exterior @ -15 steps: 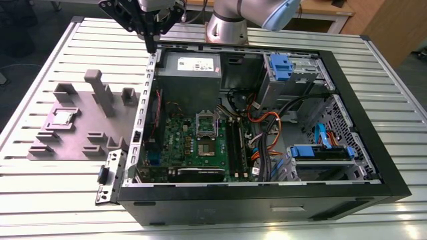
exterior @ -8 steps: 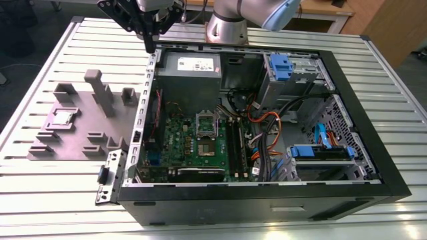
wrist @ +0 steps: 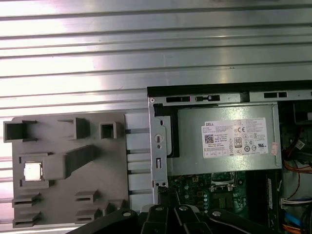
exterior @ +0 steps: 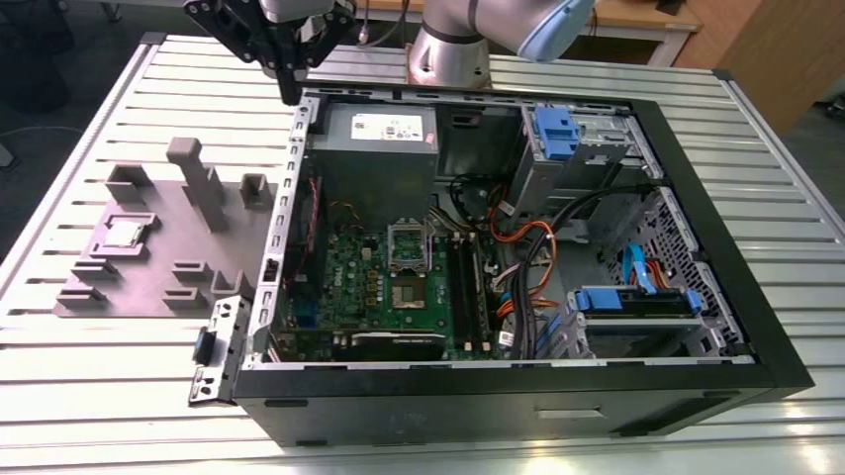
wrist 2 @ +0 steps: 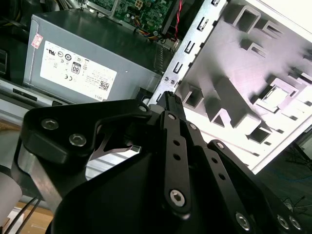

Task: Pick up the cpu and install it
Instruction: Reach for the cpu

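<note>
In the exterior view the jaws hang from the arm over the far corner of the open computer case. They are closed to a single tip with nothing between them. The tip is just above the case's metal edge, beside the grey power supply. The cpu is well apart from the jaws. It lies flat in a square pocket of the grey-purple fixture plate, which rests on the slatted tabletop beside the case, toward the exterior view's left. Inside the case, nearer the camera than the jaws, the green motherboard carries a silver-framed socket.

In the second wrist view the black linkages narrow to one closed tip that holds nothing. Right past the tip runs the perforated edge of the case. The power supply is on one side of that edge and the fixture plate on the other. The cpu shows as a bright square in its pocket, apart from the jaws, among the raised blocks.

In the first wrist view the tip is again shut and empty, over the case frame where it meets the motherboard. The power supply lies just beyond the tip. The cpu sits in its pocket on the fixture plate, well off to one side of the jaws, with the bare tabletop further off.
</note>
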Robot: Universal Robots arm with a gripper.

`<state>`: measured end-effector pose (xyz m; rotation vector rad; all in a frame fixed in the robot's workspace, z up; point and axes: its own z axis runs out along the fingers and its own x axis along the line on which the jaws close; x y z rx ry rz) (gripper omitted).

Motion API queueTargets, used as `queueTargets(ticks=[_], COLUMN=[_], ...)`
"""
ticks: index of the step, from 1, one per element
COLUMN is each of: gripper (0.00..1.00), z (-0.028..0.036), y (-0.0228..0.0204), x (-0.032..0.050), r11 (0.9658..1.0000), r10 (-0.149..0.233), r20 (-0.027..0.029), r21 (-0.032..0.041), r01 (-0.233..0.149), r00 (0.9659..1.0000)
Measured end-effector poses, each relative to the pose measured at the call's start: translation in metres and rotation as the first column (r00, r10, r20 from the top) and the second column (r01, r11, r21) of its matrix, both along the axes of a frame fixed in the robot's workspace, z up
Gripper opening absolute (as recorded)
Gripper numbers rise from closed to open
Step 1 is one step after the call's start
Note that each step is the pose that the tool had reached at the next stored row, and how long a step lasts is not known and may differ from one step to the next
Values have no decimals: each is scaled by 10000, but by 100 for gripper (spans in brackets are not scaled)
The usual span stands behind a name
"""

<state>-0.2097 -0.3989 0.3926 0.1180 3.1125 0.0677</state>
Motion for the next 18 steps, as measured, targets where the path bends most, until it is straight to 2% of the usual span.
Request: queueTargets(ticks=[18], gripper=[11], z=[0], y=[0], x=[-115], r11=[10000], r10=[0], r20=[1], r21=[0], r01=[0], r00=[10000])
